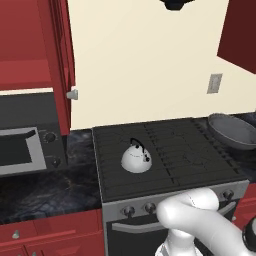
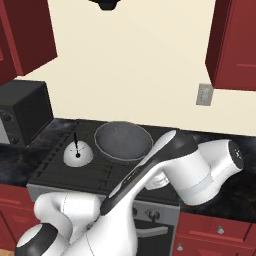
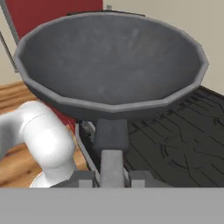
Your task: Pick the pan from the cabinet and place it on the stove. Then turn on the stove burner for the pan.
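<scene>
- The two small dark fingers [image 3: 113,178] at the bottom of the hand view are drawn in narrow on the thick grey handle [image 3: 112,151] of the round, shallow, dark grey frying pan [image 3: 111,61]. The handle runs straight from between them up into the pan's bowl.
- So the pan's long axis lies along the gripper's own line: bowl ahead of the fingers, handle back toward the hand. Where the hand points, the bowl leads.
- In the hand view the pan sits tilted, its open face turned toward the camera, with the near rim above the handle root. The bowl looks empty.
- Below and to the right of the bowl in that view lie the black cast grates of the wide black gas cooktop [image 3: 183,144]. The pan is carried above the stove's edge, apart from the grates, not resting on them.
- From the left base view the pan [image 1: 233,131] hangs at the right end of the stove [image 1: 170,150], over the seam between the grates and the dark marbled countertop [image 1: 45,185].
- From the right base view the pan [image 2: 123,140] appears above the middle-to-right grates, just right of the white domed kettle [image 2: 78,154], which occupies a left burner.
- My judgement: the placing step is under way, and the coming move turns on levelling the bowl and lowering it onto a free burner right of the kettle.
- Farther back, the red wooden wall cabinet's open door [image 1: 62,60] stands above the black-and-silver microwave box [image 1: 25,145].
</scene>
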### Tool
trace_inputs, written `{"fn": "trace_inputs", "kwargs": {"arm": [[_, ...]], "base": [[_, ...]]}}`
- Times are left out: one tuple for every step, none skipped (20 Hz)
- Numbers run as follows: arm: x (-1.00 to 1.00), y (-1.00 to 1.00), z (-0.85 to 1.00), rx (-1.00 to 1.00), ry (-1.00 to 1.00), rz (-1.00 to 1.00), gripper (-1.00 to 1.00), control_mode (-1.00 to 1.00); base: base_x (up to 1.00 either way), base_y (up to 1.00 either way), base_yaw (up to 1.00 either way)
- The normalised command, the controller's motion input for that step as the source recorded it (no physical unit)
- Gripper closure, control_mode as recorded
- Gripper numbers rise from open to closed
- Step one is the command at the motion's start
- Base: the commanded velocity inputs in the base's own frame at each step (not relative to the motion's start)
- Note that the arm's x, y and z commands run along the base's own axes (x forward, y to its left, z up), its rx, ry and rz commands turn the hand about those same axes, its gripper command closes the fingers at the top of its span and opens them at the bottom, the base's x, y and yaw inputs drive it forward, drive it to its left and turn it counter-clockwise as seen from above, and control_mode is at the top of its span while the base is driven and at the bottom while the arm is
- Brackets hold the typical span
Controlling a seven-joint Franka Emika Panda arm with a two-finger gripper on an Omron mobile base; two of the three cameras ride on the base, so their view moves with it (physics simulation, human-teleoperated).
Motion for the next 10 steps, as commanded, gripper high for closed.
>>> {"fn": "trace_inputs", "kwargs": {"arm": [[0.42,-0.01,-0.23,0.00,0.00,0.00,1.00,-1.00],[0.43,0.00,-0.28,0.00,0.00,0.00,1.00,-1.00],[0.41,0.00,-0.38,-0.01,0.00,0.00,1.00,-1.00],[0.40,0.00,-0.50,-0.11,0.00,0.00,1.00,-1.00],[0.40,0.02,-0.50,-0.16,0.00,0.00,1.00,-1.00],[0.35,0.08,-0.50,-0.19,0.00,0.00,1.00,-1.00],[0.32,0.10,-0.48,-0.20,0.00,0.00,1.00,-1.00],[0.32,0.06,-0.49,-0.22,0.00,0.00,1.00,-1.00],[0.22,0.08,-0.56,-0.23,0.00,0.00,1.00,-1.00],[0.18,0.04,-0.50,-0.22,0.00,0.00,1.00,-1.00]], "base": [[0.00,0.00,0.00],[0.00,0.00,0.00],[0.00,0.00,0.00],[0.00,0.00,0.00],[0.00,0.00,0.00],[0.00,0.00,0.00],[0.00,0.00,0.00],[0.00,0.00,0.00],[0.00,0.00,0.00],[0.00,0.00,0.00]]}}
